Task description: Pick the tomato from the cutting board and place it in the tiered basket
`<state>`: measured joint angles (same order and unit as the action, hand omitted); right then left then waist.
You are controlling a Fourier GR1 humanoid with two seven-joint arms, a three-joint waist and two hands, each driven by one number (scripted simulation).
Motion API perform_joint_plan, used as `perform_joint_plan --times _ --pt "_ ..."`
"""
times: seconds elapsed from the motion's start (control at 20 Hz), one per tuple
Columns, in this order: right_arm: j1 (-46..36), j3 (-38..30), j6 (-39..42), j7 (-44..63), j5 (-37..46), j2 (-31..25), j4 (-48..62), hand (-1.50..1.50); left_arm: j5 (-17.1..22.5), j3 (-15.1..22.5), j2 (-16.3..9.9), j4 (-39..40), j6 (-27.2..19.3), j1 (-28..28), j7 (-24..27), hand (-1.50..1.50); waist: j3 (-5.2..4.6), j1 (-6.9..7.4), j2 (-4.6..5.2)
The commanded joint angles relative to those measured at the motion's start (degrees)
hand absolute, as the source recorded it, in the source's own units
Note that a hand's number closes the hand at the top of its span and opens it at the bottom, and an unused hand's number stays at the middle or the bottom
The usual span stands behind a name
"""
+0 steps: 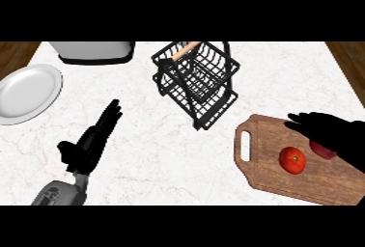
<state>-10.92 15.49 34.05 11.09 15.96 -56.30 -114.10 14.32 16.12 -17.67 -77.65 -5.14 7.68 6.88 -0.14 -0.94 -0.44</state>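
Round red tomato [293,160] on brown wooden cutting board [267,169], just left of and below black right hand [329,132], fingers uncurled, holding nothing; left hand [91,140] open, well apart.

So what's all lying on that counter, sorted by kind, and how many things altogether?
Tomato: 1
Dark red item, partly hidden under the right robot hand: 1
Cutting board: 1
Black tiered basket: 1
White plate: 1
Grey appliance at the back edge: 1
Total: 6 things, not counting the left robot hand and the right one.
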Motion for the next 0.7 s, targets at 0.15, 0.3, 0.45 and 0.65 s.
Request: perform_joint_plan --times 0.15,0.3,0.45,0.65 --pt "7.6 -0.6 4.5 10.5 4.3 3.7 -11.6 -1.50 -2.3 -1.4 2.4 3.2 1.5 0.4 1.2 0.00 0.12 0.48 0.34" --pt "6.2 -1.6 4.0 9.5 8.1 8.5 -8.1 -1.50 -2.7 -3.1 3.3 5.9 3.7 1.7 3.6 0.00 0.12 0.76 0.44" --pt "8.0 1.1 -1.2 10.9 16.1 11.0 -7.4 -1.50 -2.3 -2.6 1.4 -2.9 2.8 -1.8 -1.3 0.00 0.15 1.08 0.34" --pt "10.7 3.9 -2.3 9.8 23.7 11.3 -2.0 -1.50 -3.3 -2.7 3.2 0.2 3.7 -1.0 0.6 0.00 0.15 0.92 0.41"
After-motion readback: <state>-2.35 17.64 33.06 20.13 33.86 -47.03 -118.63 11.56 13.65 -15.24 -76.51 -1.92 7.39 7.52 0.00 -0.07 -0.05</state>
